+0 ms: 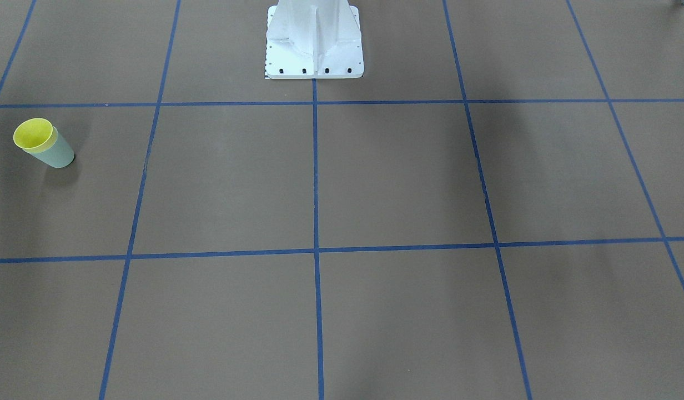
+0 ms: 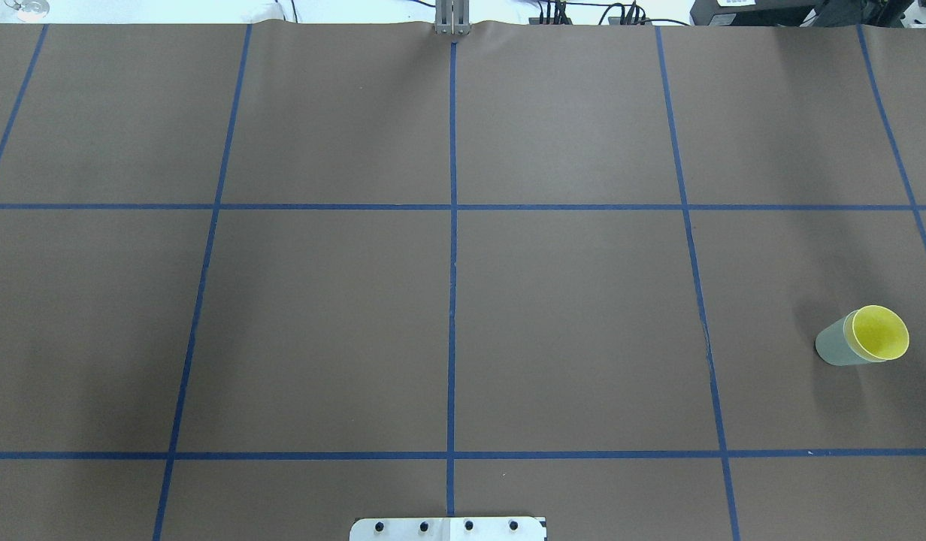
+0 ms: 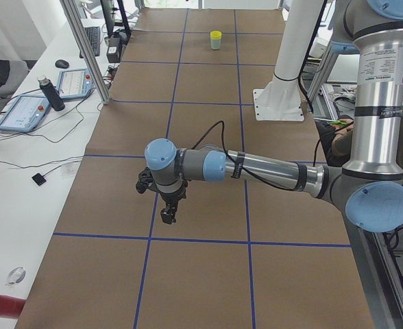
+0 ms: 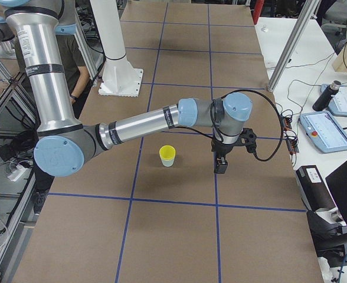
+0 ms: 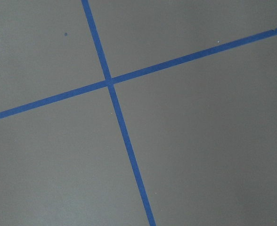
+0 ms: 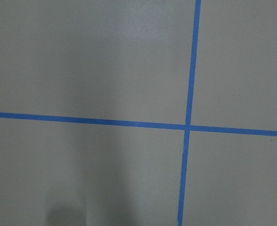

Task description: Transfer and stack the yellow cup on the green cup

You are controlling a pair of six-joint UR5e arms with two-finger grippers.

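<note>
The yellow cup sits nested inside the green cup, only its rim and inside showing. The pair stands upright on the brown table on my right side, seen as yellow cup in green cup in the overhead view. My right gripper hangs over the table a short way beside the stacked cups, apart from them; I cannot tell its state. My left gripper hangs over the table's other end, far from the cups; I cannot tell its state either. Both wrist views show only table and blue tape.
The white robot pedestal stands at the table's robot-side edge. Blue tape lines grid the brown surface. A side bench holds tablets and a bottle. A person sits behind the robot base.
</note>
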